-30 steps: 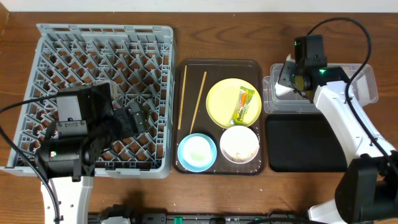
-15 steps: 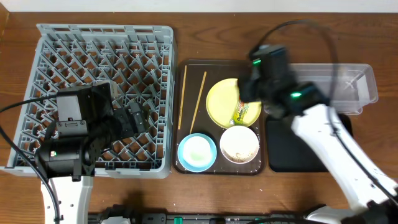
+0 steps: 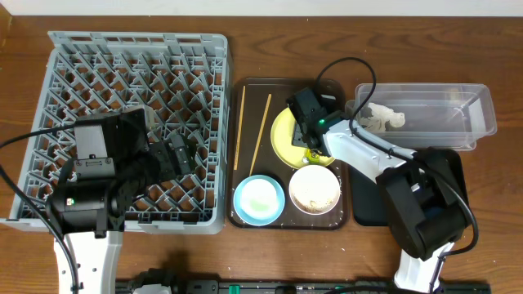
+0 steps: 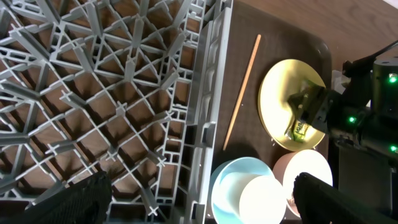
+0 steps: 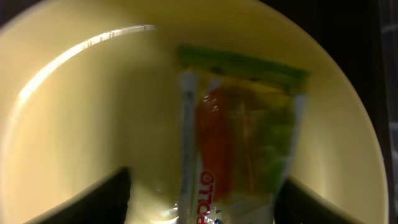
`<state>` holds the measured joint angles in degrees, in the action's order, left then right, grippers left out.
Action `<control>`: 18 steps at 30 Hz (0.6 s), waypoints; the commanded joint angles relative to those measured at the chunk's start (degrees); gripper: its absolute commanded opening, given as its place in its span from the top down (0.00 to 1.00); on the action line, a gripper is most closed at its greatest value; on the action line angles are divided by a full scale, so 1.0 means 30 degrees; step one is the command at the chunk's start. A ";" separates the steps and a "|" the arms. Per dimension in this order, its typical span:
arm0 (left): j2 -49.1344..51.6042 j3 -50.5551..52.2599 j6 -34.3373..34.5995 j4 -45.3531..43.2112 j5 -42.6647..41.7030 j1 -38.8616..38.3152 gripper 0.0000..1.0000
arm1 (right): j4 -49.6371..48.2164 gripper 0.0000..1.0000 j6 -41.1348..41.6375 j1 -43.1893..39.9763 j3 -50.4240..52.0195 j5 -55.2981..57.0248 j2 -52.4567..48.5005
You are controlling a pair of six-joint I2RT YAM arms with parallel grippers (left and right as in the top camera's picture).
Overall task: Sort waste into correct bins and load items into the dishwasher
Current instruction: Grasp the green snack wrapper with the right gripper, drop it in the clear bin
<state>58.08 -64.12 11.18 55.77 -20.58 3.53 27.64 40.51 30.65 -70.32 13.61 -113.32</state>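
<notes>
My right gripper (image 3: 313, 135) is open, low over the yellow plate (image 3: 286, 135) on the brown serving tray. In the right wrist view its fingers (image 5: 214, 205) straddle the green-and-yellow snack wrapper (image 5: 242, 137), which lies flat on the plate (image 5: 93, 93). Crumpled white paper (image 3: 382, 118) lies in the clear tub (image 3: 458, 122). The white bowl (image 3: 315, 189) holds rice grains. The light blue bowl (image 3: 259, 198) holds the small white cup (image 4: 261, 199). Two chopsticks (image 3: 261, 129) lie on the tray's left side. My left gripper (image 3: 181, 155) is open and empty over the grey dish rack (image 3: 139, 57).
The brown serving tray (image 3: 245, 90) sits between the rack and the bins. The black tray (image 3: 368, 196) lies in front of the clear tub, largely under my right arm. Cables loop above the right arm.
My right arm has swung left from the clear tub to the yellow plate and come down over the wrapper. White paper now lies in the tub. The left arm has not moved.
</notes>
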 commanded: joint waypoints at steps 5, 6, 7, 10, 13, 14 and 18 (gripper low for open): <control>0.0087 -0.0335 -0.0044 0.0051 0.0248 -0.0022 0.06 | 0.0415 0.99 -0.0153 -0.0211 0.0036 -0.0772 0.0415; 0.0087 -0.0335 -0.0044 0.0051 0.0248 -0.0022 0.06 | 0.0597 0.99 -0.0153 -0.0240 0.0029 -0.0765 0.0874; 0.0087 -0.0335 -0.0044 0.0051 0.0248 -0.0022 0.06 | 0.0845 0.99 -0.0175 -0.0335 0.0007 -0.0780 0.1545; 0.0087 -0.0335 -0.0044 0.0051 0.0248 -0.0022 0.06 | 0.1719 0.99 -0.0299 -0.0918 0.0007 -0.0750 0.4189; 0.0087 -0.0335 -0.0044 0.0051 0.0248 -0.0022 0.06 | 0.1938 0.99 -0.1209 -0.2273 0.0007 -0.0750 0.6856; 0.0087 -0.0335 -0.0044 0.0051 0.0248 -0.0022 0.06 | 0.1953 0.99 -0.1530 -0.2892 0.0007 -0.0736 0.7577; 0.0087 -0.0335 -0.0044 0.0051 0.0248 -0.0022 0.06 | 0.2098 0.99 -0.1960 -0.5814 0.0007 -0.0750 0.8954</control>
<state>58.13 -64.12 11.16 55.75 -20.58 3.53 33.21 36.91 18.09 -70.41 10.50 -87.18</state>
